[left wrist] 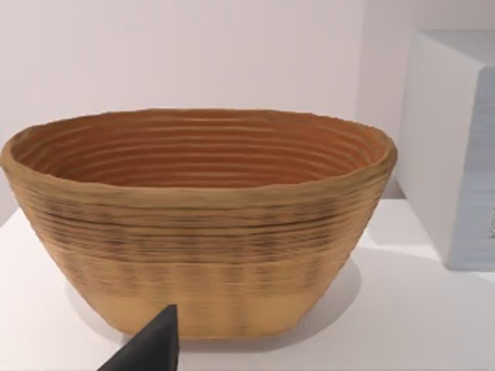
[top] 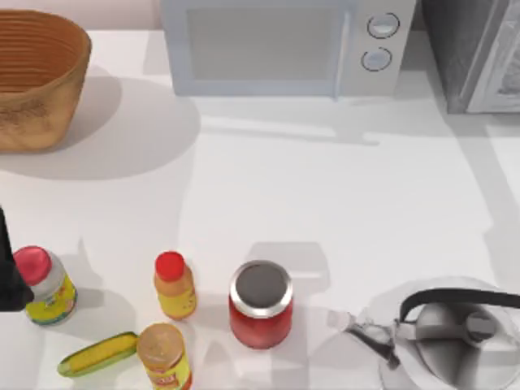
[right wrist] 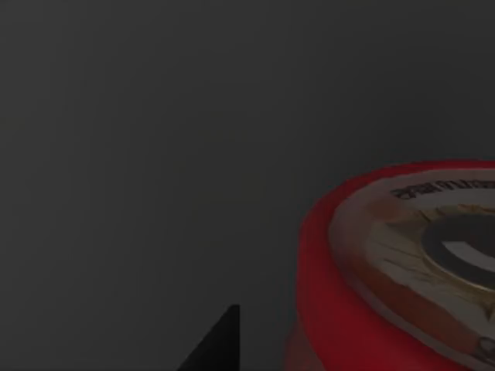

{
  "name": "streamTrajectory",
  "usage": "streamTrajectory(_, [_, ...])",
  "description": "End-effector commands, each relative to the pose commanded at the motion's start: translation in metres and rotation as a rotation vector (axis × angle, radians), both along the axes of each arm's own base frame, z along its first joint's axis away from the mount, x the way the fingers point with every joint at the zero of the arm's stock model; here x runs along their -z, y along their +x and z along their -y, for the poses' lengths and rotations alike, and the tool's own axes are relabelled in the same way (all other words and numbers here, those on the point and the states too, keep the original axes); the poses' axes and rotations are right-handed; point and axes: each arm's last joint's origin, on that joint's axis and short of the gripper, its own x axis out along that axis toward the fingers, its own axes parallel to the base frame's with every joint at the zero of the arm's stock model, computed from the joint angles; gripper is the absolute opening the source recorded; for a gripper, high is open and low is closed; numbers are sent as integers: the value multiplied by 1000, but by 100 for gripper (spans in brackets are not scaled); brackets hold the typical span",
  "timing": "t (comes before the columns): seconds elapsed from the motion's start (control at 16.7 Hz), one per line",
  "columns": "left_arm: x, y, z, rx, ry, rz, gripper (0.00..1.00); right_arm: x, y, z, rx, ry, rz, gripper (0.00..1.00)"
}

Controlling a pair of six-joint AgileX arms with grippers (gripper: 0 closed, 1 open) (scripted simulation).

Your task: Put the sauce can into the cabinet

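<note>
The slim red sauce can (right wrist: 402, 270) with its pale printed top lies close before the right end effector, against a dark grey cabinet (top: 471, 49) wall. Whether either end effector is apart or together, I cannot tell. The left arm sits parked at the desk's (top: 325, 203) left edge.

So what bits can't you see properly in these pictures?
- Cabinet: the top view's top and right edges cut it off, so its inside is hidden.
- Sauce can: the right wrist view's edge cuts it off, and the print on its top is too small to read.
- Kettle: cut off by the top view's bottom edge.
- Left arm: cut off by the top view's left edge.
</note>
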Motion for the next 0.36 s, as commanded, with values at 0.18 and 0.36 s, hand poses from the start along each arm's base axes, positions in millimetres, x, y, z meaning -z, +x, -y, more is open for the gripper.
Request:
streamTrajectory(0.18, [0,0,0,0,0,0,100,0,0,0,0,0,0,100])
streamTrajectory(0.36, [0,0,0,0,0,0,100,0,0,0,0,0,0,100])
